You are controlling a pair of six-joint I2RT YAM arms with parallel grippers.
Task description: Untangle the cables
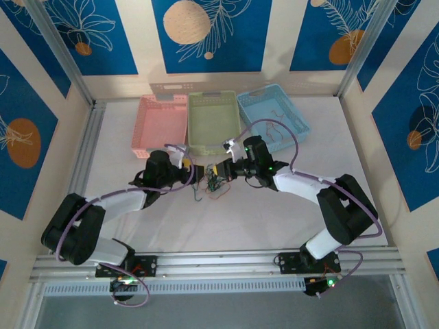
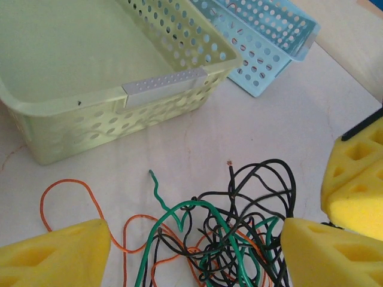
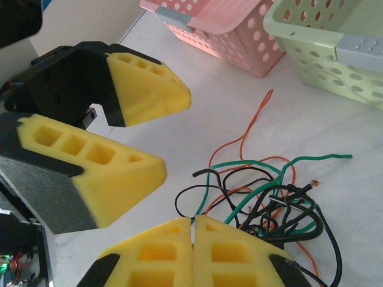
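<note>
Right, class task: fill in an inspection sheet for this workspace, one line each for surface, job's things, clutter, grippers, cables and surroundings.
Surface: white table, no spills seen.
Job's things: tangle of thin wires, black, green and orange, knotted together on the table in front of the green basket.
Clutter: pink basket and green basket look empty; blue basket has something thin lying in it.
Grippers: left gripper open, fingers to the left of the tangle; right gripper shut, beside the tangle.
Cables: purple arm cables run along both arms.
Surroundings: blue leaf-print panels and an aluminium frame.
</note>
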